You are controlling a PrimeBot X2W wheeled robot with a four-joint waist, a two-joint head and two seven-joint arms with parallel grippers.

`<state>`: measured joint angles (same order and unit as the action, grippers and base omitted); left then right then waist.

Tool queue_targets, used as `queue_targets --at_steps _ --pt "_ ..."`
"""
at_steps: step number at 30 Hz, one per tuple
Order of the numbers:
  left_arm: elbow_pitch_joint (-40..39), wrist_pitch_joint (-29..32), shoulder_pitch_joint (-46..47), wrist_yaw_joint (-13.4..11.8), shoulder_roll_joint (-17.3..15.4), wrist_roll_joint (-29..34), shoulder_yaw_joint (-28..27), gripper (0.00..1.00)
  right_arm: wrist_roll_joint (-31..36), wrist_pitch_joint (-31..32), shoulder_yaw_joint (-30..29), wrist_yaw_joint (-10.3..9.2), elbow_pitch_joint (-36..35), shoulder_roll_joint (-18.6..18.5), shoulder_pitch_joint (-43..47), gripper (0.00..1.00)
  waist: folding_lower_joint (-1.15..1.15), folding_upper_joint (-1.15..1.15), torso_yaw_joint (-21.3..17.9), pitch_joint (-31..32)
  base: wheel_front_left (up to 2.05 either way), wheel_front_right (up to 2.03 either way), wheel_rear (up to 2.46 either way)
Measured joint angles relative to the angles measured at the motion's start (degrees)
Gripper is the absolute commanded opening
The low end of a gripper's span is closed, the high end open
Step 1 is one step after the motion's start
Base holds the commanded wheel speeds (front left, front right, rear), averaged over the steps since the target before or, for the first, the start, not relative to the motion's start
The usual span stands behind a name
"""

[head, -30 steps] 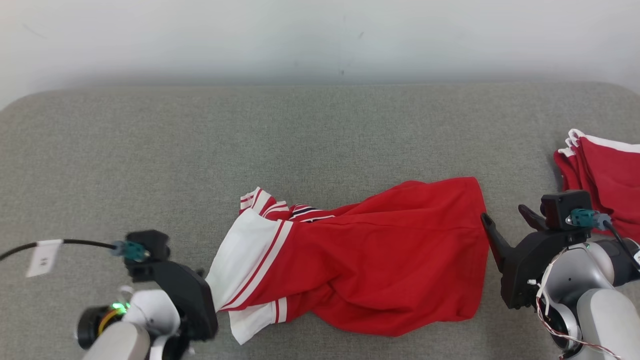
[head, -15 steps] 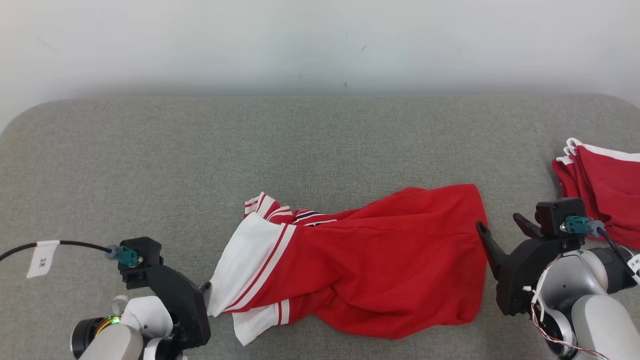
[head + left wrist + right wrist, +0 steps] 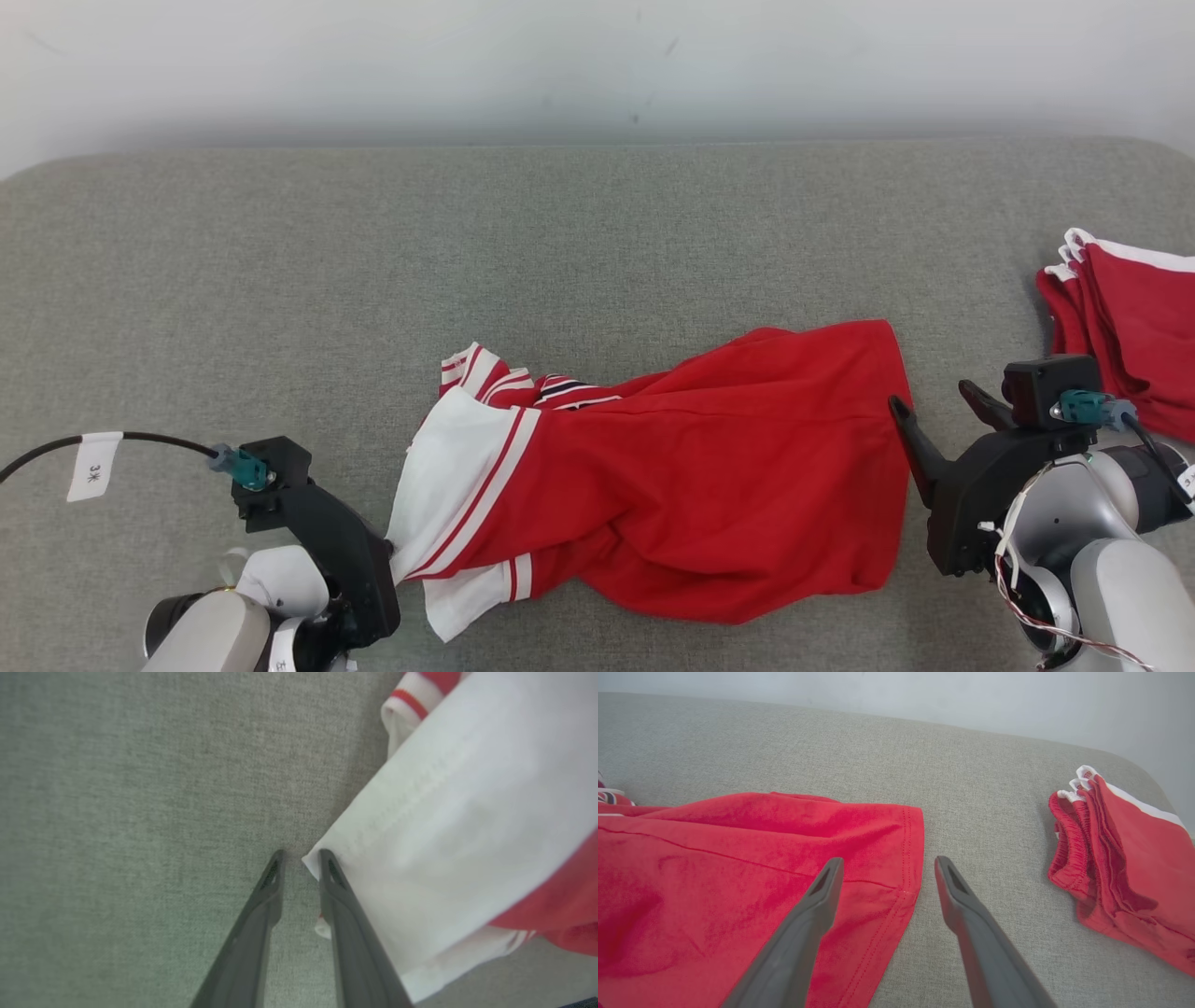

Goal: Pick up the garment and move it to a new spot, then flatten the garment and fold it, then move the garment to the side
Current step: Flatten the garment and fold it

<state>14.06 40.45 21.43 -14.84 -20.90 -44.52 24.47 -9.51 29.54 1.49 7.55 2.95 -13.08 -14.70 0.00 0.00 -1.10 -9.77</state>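
Red, white-sleeved crumpled shirt [image 3: 672,495] is lying at the grey fabric cushion's [image 3: 280,280] six o'clock. By its nine o'clock sleeve the left gripper [image 3: 301,855] is sitting slightly parted; by its three o'clock hem the right gripper [image 3: 888,861] is gaping wide.

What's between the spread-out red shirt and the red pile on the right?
The open right gripper, with bare grey cushion around it, as the head view shows; the right wrist view shows the same bare strip.

Grey woven upholstered surface [image 3: 597,243], rounded corners; plain pale wall [image 3: 597,65] behind, soft even light.
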Motion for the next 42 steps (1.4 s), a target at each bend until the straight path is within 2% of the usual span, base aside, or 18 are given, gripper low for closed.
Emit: queue_targets --at_steps 1,2,3,5,14,23,26,29,33,42 --pt "0.0 0.4 0.0 0.2 0.0 -0.3 0.1 0.28 0.0 -0.1 -0.1 0.00 0.0 0.0 -0.1 1.00 0.00 0.00 -0.1 -0.1 0.00 0.00 0.00" --pt "0.0 0.6 0.0 0.2 0.1 -0.5 0.2 0.04 0.0 -0.1 -0.2 0.00 0.0 -0.1 -0.2 1.00 0.00 0.00 -0.2 -0.3 0.00 0.00 0.00" --pt "-0.1 0.8 0.0 0.3 0.1 -0.6 0.3 0.00 -0.1 -0.1 -0.3 0.00 0.0 -0.1 -0.2 1.00 0.00 0.00 -0.2 -0.3 0.00 0.00 0.00" --pt "-0.5 0.1 0.0 0.8 0.2 -0.7 0.3 0.00 -0.1 -0.1 -0.6 0.00 0.0 -0.1 -0.2 1.00 0.00 0.00 -0.2 -0.4 0.00 0.00 0.00" --pt "-1.2 -11.7 2.4 0.6 0.3 2.6 -3.0 0.00 0.0 -0.3 -0.8 0.00 0.4 0.3 -0.2 1.00 0.00 0.00 0.5 0.1 0.00 0.00 0.00" --pt "0.0 -19.5 3.3 0.0 -0.2 4.2 -5.7 0.00 1.0 -1.9 -1.2 0.00 0.7 0.2 -0.9 1.00 0.00 0.00 0.4 1.0 0.00 0.00 0.00" --pt "-0.5 -19.3 2.5 0.1 -0.5 3.2 -6.3 0.00 1.3 -0.2 -1.5 0.00 0.8 -0.1 -2.0 1.00 0.00 0.00 0.1 0.9 0.00 0.00 0.00" --pt "-2.8 -17.8 0.9 0.2 -1.9 1.7 -7.7 0.00 3.8 5.0 -4.5 0.00 1.2 -0.4 -3.2 1.00 0.00 0.00 -0.1 0.0 0.00 0.00 0.00" --pt "-5.2 -16.4 0.0 0.2 -3.4 0.8 -8.5 0.00 6.0 7.6 -6.8 0.00 1.9 -0.1 -6.7 1.00 0.00 0.00 -0.1 -1.5 0.00 0.00 0.00" --pt "-8.1 -15.1 0.2 -0.3 -3.5 0.0 -8.4 0.00 3.0 18.0 -4.0 0.00 11.1 0.6 -10.8 1.00 0.00 0.01 0.7 -4.9 0.00 0.00 0.00"
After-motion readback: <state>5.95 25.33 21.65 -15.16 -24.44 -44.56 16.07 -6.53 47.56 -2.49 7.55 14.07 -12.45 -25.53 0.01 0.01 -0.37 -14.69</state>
